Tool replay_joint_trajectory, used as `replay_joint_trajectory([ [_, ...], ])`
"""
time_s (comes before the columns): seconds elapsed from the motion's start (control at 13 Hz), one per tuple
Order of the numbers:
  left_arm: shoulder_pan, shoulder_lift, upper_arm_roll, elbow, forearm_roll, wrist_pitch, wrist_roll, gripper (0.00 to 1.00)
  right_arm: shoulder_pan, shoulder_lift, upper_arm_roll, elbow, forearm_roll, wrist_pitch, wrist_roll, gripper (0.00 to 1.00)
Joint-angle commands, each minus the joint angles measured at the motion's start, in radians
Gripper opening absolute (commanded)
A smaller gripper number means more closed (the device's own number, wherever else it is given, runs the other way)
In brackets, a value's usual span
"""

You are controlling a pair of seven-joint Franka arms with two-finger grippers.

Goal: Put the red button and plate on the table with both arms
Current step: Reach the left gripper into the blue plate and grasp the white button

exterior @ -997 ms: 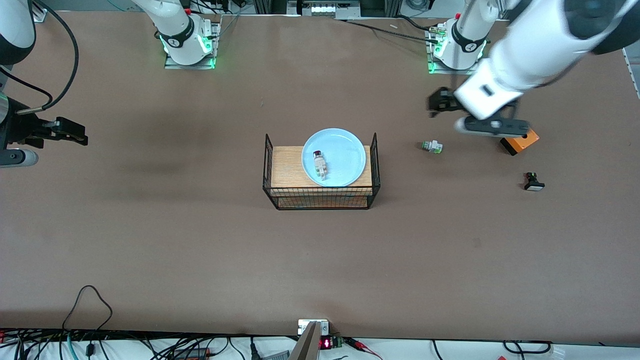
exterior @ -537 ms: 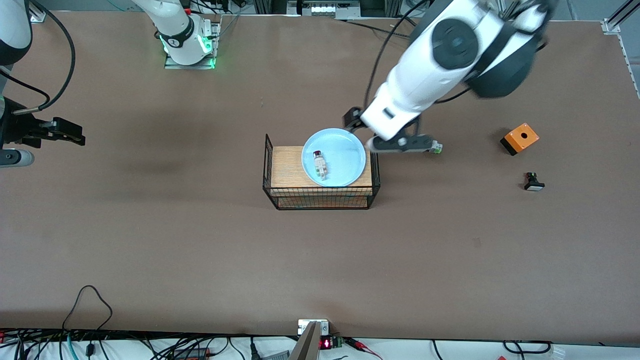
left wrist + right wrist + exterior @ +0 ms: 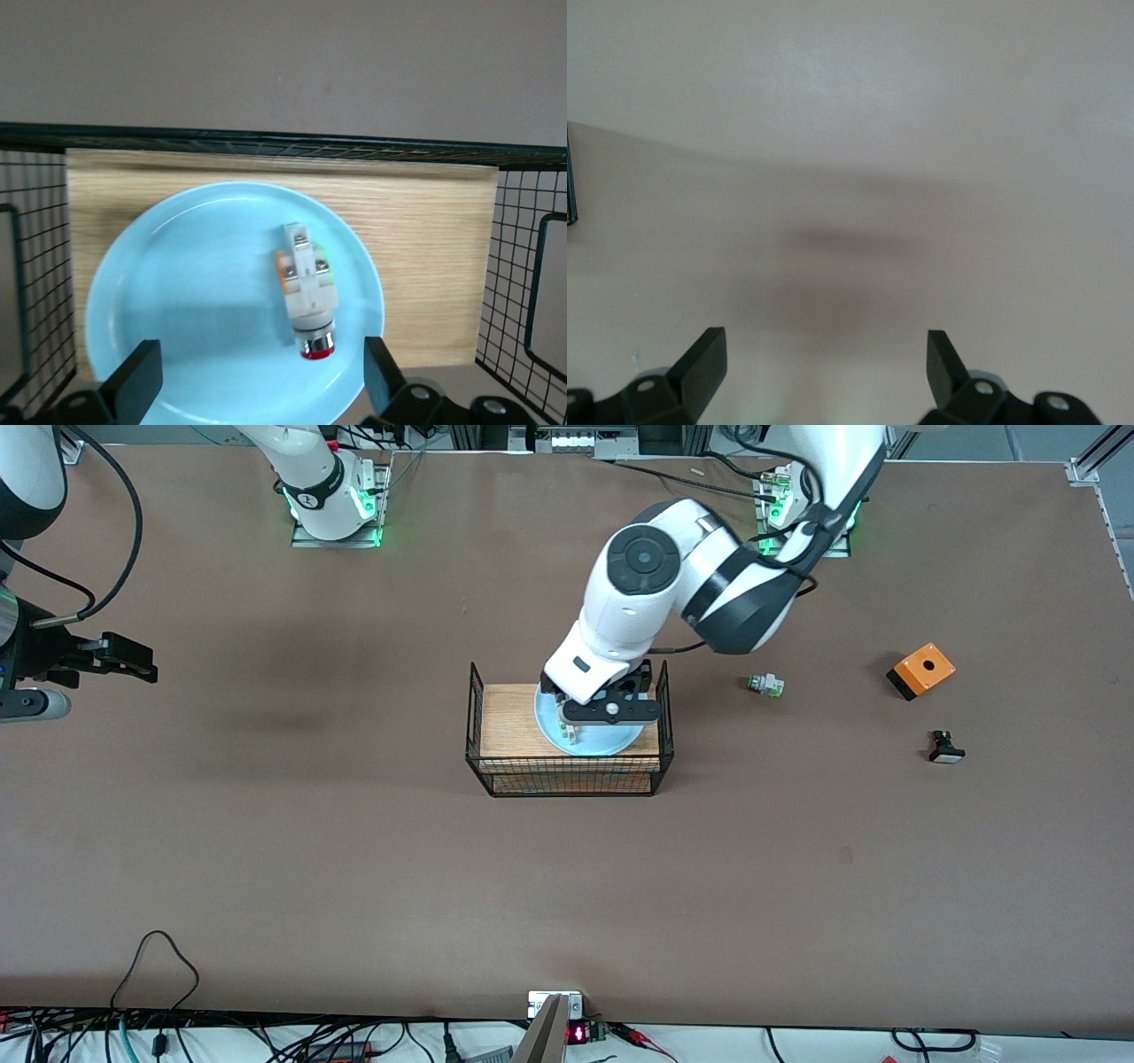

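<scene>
The light-blue plate (image 3: 620, 737) (image 3: 195, 283) rests on the wooden shelf in the middle of the table (image 3: 354, 850). On the plate lies the red button (image 3: 306, 288) (image 3: 574, 732), a white body on its side with its dark red cap toward my left gripper. My left gripper (image 3: 601, 695) (image 3: 259, 376) hangs open over the plate and hides much of it in the front view; one finger shows on either side of the button, touching nothing. My right gripper (image 3: 142, 666) (image 3: 824, 363) waits open over bare table at the right arm's end, holding nothing.
The wooden shelf (image 3: 505, 717) has a black wire frame with raised ends. Toward the left arm's end lie a white piece with a green tip (image 3: 765, 685), an orange box (image 3: 920, 670) and a black-bodied white-capped button (image 3: 945, 747). Cables run along the table's front edge.
My left arm has swung from beside the orange box to over the plate on the shelf, its gripper staying open. The right arm has barely moved.
</scene>
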Motion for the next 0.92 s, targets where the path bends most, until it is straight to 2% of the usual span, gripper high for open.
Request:
replay_joint_trajectory([
  [0.0, -0.042, 0.066, 0.018, 0.06, 0.042, 0.033, -0.04, 1.0, -0.005, 0.005, -0.001, 0.023, -0.006, -0.018, 0.013, 1.0],
  [0.23, -0.043, 0.092, 0.013, 0.057, 0.144, 0.089, -0.08, 1.0, 0.001, 0.005, 0.001, 0.023, -0.009, -0.021, 0.012, 1.0],
  [0.46, -0.057, 0.116, 0.013, 0.054, 0.154, 0.102, -0.094, 0.99, 0.005, 0.003, 0.005, 0.025, -0.011, -0.022, 0.012, 1.0],
  [0.61, -0.049, 0.115, 0.013, 0.052, 0.154, 0.101, -0.093, 0.82, 0.005, 0.003, 0.007, 0.025, -0.013, -0.022, 0.012, 1.0],
  [0.77, -0.048, 0.116, 0.013, 0.046, 0.154, 0.101, -0.083, 0.54, 0.006, 0.002, 0.01, 0.023, -0.011, -0.024, 0.012, 1.0],
  [0.84, -0.049, 0.121, 0.015, 0.046, 0.155, 0.101, -0.083, 0.47, 0.006, 0.002, 0.01, 0.025, -0.009, -0.024, 0.01, 1.0],
])
